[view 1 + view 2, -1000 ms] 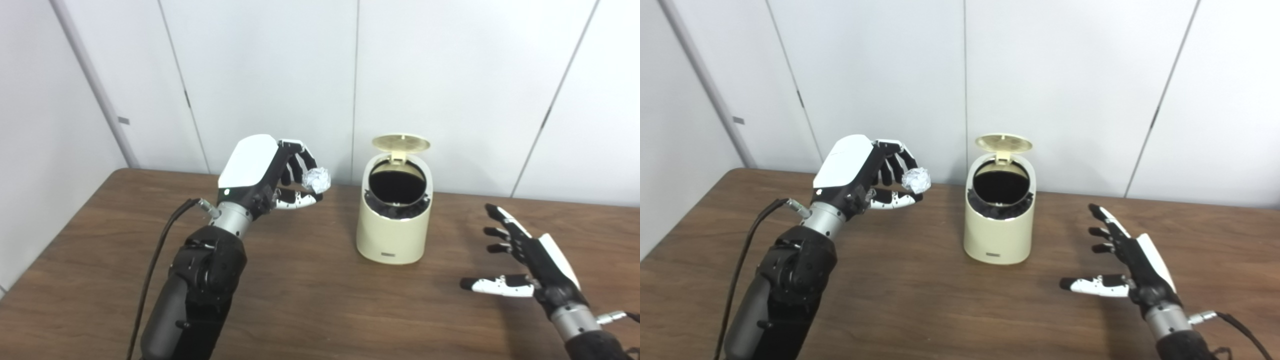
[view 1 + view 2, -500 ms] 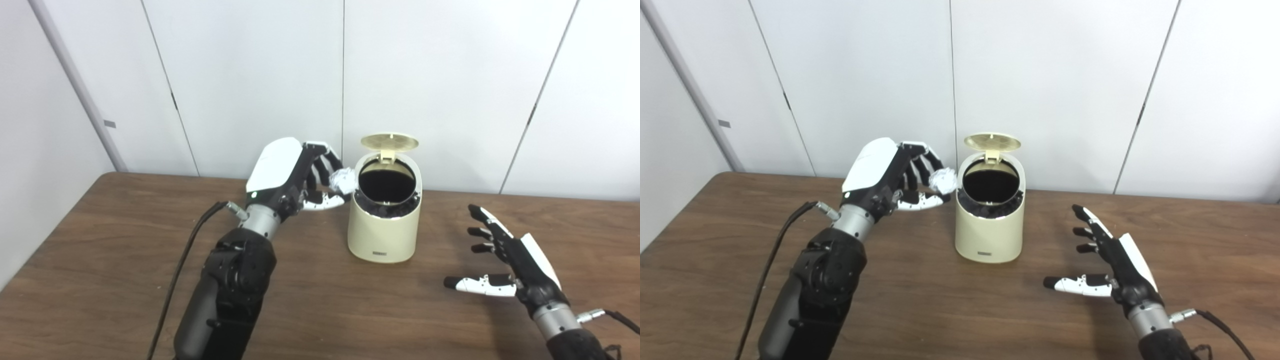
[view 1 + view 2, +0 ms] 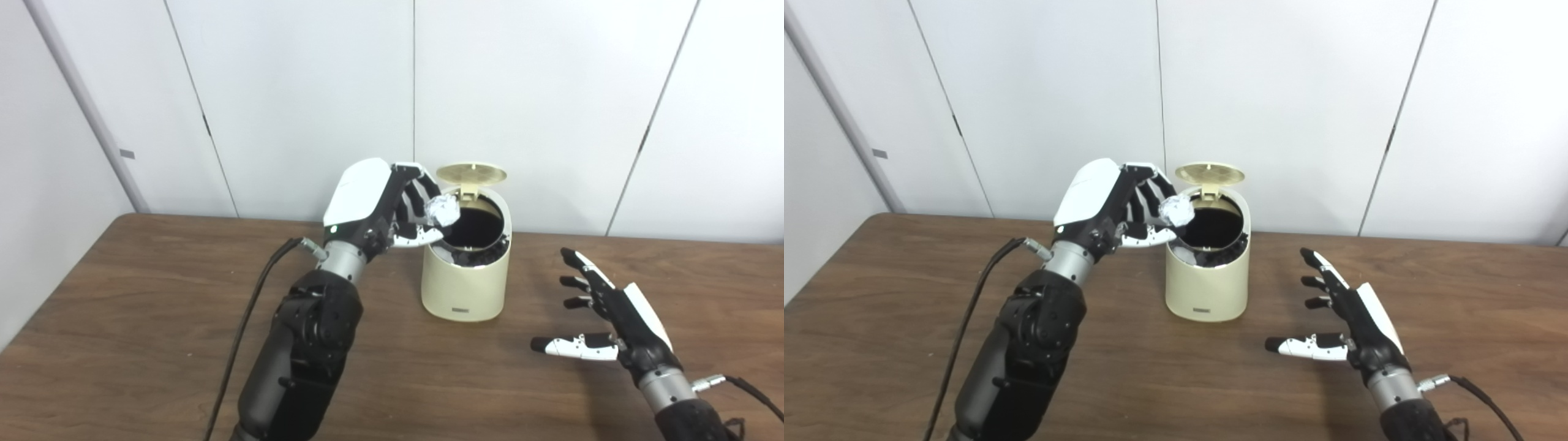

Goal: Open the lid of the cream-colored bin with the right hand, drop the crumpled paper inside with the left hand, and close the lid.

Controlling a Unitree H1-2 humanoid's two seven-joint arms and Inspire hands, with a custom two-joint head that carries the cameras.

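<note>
The cream-colored bin point(image 3: 463, 282) stands on the wooden table point(image 3: 122, 306) near the back wall. Its round lid point(image 3: 470, 174) is tipped up at the back, showing the dark inside. My left hand point(image 3: 383, 205) is shut on the crumpled white paper ball point(image 3: 443, 212) and holds it over the left rim of the bin's opening. My right hand point(image 3: 606, 321) is open and empty, palm turned left, low over the table to the right of the bin. The ball also shows in the right eye view point(image 3: 1176, 211).
A black cable point(image 3: 245, 331) runs down from my left wrist along the arm. A white panelled wall point(image 3: 551, 92) stands right behind the table. The table's left edge point(image 3: 61, 282) slants away at the left.
My left hand has carried the paper ball rightward, from well left of the bin to over its left rim. The right hand has held its pose. The camera has shifted a little.
</note>
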